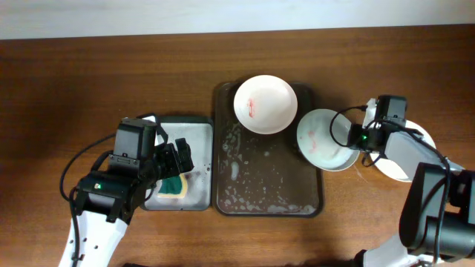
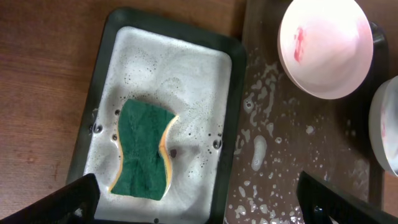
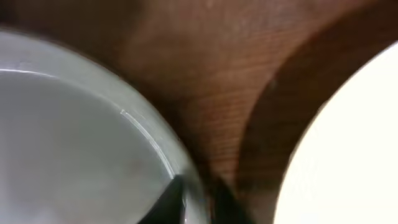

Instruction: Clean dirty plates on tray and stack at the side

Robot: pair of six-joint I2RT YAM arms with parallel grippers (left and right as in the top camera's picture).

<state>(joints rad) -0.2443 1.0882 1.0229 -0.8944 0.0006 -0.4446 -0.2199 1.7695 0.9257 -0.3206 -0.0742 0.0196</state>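
Brown tray (image 1: pixel 220 148): you have it in the middle of the wooden surface (image 1: pixel 74 74), long side running away from you. Its floor is wet and flecked with foam.
Smeared plate (image 1: pixel 266 104): it sits at the far end of the brown tray, with red marks left of its middle. Neither tool touches it.
Tilted plate (image 1: pixel 319 137): it straddles the brown tray's right rim, partly over the tray and partly over the surface. You can see faint red marks inside it.
Right tool (image 1: pixel 355 139): it is clamped on the tilted plate's right edge. In your right wrist view the dark fingers (image 3: pixel 171 199) sit against the rim at the bottom of the picture.
Third plate (image 1: pixel 391 170): it lies on the bare surface right of the brown tray, largely hidden under your right arm. It is near the tilted plate, with a strip of wood between them.
Grey tray (image 1: pixel 171 119): it lies just beside the brown tray's left rim and is spotted with drops.
Sponge (image 2: pixel 143 149): green on top with a yellow edge, it lies on the wet floor at the near end of the grey tray.
Left tool (image 1: pixel 182 159): it hovers above the grey tray with its fingers spread wide and nothing held.
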